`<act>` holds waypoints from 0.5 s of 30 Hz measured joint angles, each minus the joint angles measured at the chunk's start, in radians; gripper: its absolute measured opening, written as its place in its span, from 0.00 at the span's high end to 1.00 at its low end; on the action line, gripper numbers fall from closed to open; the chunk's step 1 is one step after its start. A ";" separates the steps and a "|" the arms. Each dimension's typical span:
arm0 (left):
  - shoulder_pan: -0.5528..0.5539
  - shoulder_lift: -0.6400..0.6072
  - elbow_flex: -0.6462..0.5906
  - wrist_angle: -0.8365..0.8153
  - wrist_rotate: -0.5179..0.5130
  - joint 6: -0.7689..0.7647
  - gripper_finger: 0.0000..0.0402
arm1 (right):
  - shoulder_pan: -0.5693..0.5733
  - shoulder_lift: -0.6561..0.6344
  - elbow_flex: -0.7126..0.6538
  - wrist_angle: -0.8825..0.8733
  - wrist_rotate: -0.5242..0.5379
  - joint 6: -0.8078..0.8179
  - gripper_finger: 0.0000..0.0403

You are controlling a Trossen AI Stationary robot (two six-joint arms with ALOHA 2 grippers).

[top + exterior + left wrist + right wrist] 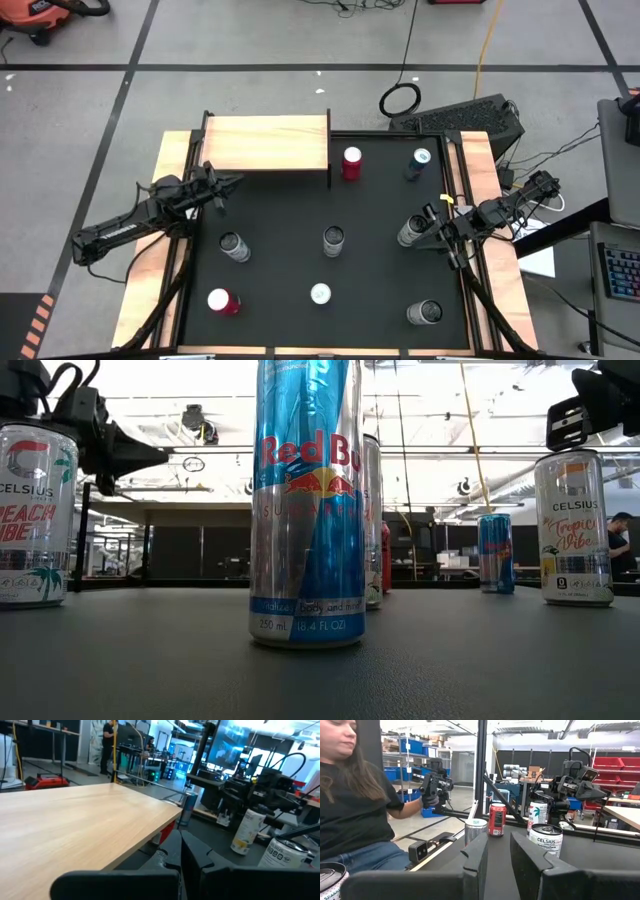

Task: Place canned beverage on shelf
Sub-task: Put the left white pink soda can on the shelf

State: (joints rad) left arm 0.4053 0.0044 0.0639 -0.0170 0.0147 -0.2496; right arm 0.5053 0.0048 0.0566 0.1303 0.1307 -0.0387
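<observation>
The shelf (265,143), a light wooden top on thin dark legs, stands at the table's far left; its top (75,825) is bare. Several cans stand upright on the black mat: a red one (351,163) and a blue one (418,163) right of the shelf, silver ones (233,246) (332,240) mid-table, and a tall Red Bull can (305,500) nearest the low camera. My left gripper (230,183) (181,837) hovers shut just off the shelf's near left corner. My right gripper (432,226) (495,845) hovers open at the table's right edge, holding nothing, beside a Celsius can (545,840).
More cans stand near the front edge (222,300) (320,294) (425,313). A seated person (355,795) holding a control handle is on the table's near side. Wooden side rails (485,170) border the mat, and open mat lies between the cans.
</observation>
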 joint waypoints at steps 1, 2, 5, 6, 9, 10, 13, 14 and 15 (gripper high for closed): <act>0.000 0.000 0.000 0.004 0.000 0.001 1.00 | 0.000 0.000 0.000 0.000 0.000 0.000 0.83; 0.000 0.000 0.000 0.008 0.000 0.005 1.00 | 0.000 0.000 0.000 0.000 0.000 0.000 0.83; 0.000 0.000 0.000 0.020 0.001 0.028 1.00 | 0.000 0.000 0.000 0.000 0.000 0.000 0.83; 0.000 0.000 0.001 0.025 0.001 0.023 1.00 | 0.000 0.000 0.000 0.000 0.000 0.000 0.83; 0.000 0.000 0.002 0.044 0.003 0.020 1.00 | 0.000 0.000 0.000 0.000 0.000 0.000 0.83; 0.000 0.000 0.002 0.048 0.003 0.020 1.00 | 0.000 0.000 0.000 0.000 0.000 0.000 0.83; 0.000 0.000 0.002 0.058 0.003 0.020 1.00 | 0.000 0.000 0.000 0.000 0.000 0.000 0.83; 0.000 0.000 0.002 0.059 0.003 0.020 1.00 | 0.000 0.000 0.000 0.000 0.000 0.000 0.83; 0.000 0.000 0.002 0.059 0.003 0.023 1.00 | 0.000 0.000 0.000 0.000 0.000 0.000 0.83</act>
State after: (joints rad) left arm 0.4053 0.0044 0.0654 0.0419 0.0179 -0.2263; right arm 0.5053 0.0048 0.0566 0.1303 0.1303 -0.0383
